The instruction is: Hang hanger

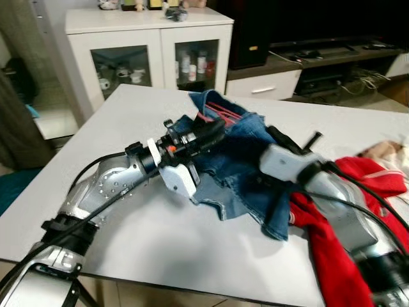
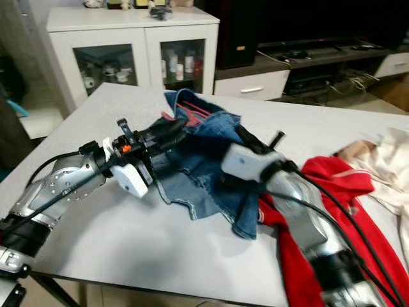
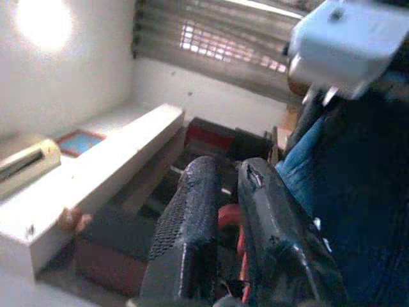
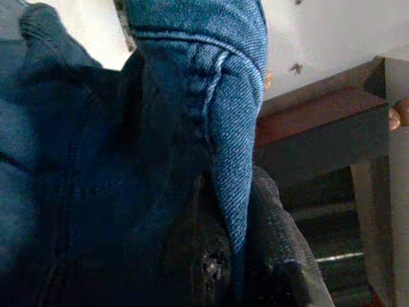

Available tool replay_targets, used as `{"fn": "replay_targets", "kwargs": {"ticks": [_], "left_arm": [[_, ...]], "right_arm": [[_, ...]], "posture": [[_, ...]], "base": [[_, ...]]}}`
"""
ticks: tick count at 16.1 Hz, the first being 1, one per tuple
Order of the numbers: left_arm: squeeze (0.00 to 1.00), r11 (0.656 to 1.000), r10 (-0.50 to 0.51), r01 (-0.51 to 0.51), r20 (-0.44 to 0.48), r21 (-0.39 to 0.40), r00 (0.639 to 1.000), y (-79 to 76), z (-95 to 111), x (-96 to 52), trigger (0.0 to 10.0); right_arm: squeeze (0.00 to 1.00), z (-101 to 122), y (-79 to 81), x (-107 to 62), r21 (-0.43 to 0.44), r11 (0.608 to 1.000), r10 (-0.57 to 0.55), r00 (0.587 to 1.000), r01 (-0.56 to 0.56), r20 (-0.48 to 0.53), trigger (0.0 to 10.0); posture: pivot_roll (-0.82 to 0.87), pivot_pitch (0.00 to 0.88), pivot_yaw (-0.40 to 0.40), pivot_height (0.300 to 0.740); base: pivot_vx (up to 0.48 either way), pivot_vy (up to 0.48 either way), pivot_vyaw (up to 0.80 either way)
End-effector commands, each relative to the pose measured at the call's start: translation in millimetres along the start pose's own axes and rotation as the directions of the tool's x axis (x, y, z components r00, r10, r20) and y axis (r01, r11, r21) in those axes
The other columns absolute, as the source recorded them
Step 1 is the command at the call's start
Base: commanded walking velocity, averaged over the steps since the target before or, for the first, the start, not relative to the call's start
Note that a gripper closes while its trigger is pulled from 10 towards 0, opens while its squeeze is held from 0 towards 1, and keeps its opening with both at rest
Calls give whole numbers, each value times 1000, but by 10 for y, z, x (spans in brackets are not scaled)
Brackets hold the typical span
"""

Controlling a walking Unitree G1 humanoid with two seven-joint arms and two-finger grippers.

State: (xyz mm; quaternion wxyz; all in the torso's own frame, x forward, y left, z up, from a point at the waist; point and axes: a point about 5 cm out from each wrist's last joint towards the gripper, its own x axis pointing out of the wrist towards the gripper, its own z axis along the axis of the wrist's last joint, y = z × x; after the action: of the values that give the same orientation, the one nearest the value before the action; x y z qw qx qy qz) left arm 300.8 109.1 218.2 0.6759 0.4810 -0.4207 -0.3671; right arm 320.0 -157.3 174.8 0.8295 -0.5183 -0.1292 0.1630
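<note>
A blue denim garment (image 1: 246, 160) lies crumpled on the white table (image 1: 147, 224), with the thin red bars of a hanger (image 1: 218, 113) showing at its far edge. My left gripper (image 1: 216, 132) reaches into the denim from the left. Its fingers (image 3: 192, 224) stand almost together, and a red piece of the hanger (image 3: 229, 216) sits in the narrow gap. My right gripper (image 2: 248, 138) comes in from the right and is shut on a fold of the denim (image 4: 223, 96), which drapes over its fingers.
A red garment (image 1: 332, 256) lies under my right arm, with a cream cloth (image 2: 383, 160) beyond it. A white glass-door cabinet (image 1: 150, 51) and a dark low TV stand (image 1: 332, 57) stand behind the table.
</note>
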Motion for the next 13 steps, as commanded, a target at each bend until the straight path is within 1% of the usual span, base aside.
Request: {"fn": "replay_targets", "kwargs": {"ticks": [1, 2, 3, 5, 7, 8, 9, 10, 11, 12, 13], "left_arm": [[0, 998, -22, 21, 28, 67, 999, 72, 10, 22, 10000], [0, 996, -27, 24, 34, 86, 999, 100, 12, 23, 10000], [0, 993, -32, 27, 40, 118, 999, 153, -2, 20, 10000], [0, 991, -41, 36, 32, 131, 999, 168, -26, 8, 10000], [0, 992, -59, 58, 7, 111, 998, 112, -73, -51, 10000], [0, 992, -74, 74, -1, 102, 997, 46, -83, -91, 10000], [0, 992, -76, 76, -3, 101, 997, 29, -84, -102, 10000], [0, 992, -75, 75, -3, 102, 997, 24, -85, -107, 10000], [0, 993, -69, 70, -12, 97, 998, 32, -100, -104, 10000], [0, 997, -41, 42, -23, 64, 999, 60, -123, -97, 10000], [0, 999, -13, 14, -19, 50, 1000, 106, -123, -76, 10000]], "right_arm": [[0, 26, -91, 103, -46, 998, -36, 999, 35, -22, 10000], [0, 24, -109, 132, -61, 997, -40, 999, 38, -32, 10000], [0, -14, -149, 178, -103, 994, -53, 997, 46, -64, 10000], [0, -54, -178, 195, -134, 990, -60, 994, 48, -87, 10000], [0, -136, -212, 191, -123, 990, -80, 988, 63, -133, 10000], [0, -192, -239, 167, -132, 989, -91, 984, 71, -154, 10000], [0, -211, -248, 152, -143, 987, -94, 983, 71, -159, 10000], [0, -219, -251, 136, -172, 983, -95, 983, 67, -158, 10000], [0, -199, -258, 128, -218, 973, -104, 985, 72, -141, 10000], [0, -158, -268, 132, -282, 956, -123, 986, 86, -113, 10000], [0, -123, -260, 138, -323, 941, -136, 986, 99, -94, 10000]], "posture": [[59, 28, -7, 740], [60, 27, -7, 740], [60, 27, -7, 740], [60, 27, -7, 740], [68, 24, 1, 740], [66, 26, 3, 740], [64, 26, 3, 740], [64, 28, 3, 740], [64, 28, 3, 740], [62, 29, 4, 740], [60, 29, 4, 740]], "base": [[0, 0, 0], [0, 0, 0], [0, 0, 0], [0, 0, 0], [0, 0, 0], [0, 0, 0], [0, 0, 0], [0, 0, 0], [0, 0, 0], [0, 0, 0], [0, 0, 0]]}}
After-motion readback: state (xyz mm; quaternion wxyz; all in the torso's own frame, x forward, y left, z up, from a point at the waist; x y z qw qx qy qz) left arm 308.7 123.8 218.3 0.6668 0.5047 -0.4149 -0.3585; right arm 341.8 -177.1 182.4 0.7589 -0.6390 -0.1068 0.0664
